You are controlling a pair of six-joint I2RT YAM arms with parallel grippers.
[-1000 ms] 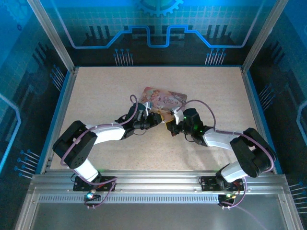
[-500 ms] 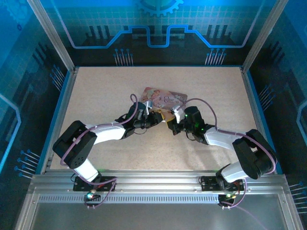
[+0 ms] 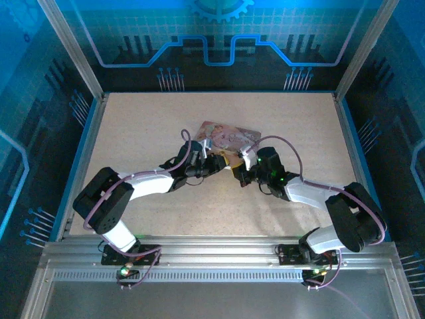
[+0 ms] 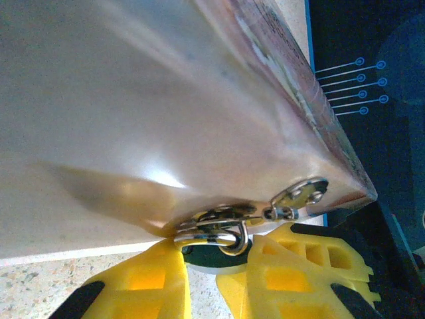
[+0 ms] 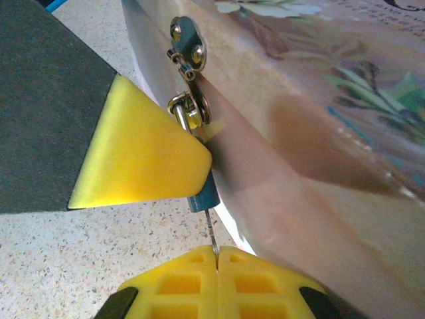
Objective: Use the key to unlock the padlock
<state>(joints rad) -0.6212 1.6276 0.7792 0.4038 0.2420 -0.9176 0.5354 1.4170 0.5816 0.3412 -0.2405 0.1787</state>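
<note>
Yellow-fingered, your right gripper (image 5: 216, 256) is sitting about as close to the tin (image 3: 229, 136) as a second ago — pinching the key (image 5: 212, 234), whose tip is now entering the padlock (image 5: 203, 195) hanging at the tin's hasp (image 5: 188, 36). Your left gripper (image 4: 214, 266) is clamping the padlock steady, so turning is likely coming next. Lid lettering (image 3: 234, 139) is showing — too blurred for reading.
</note>
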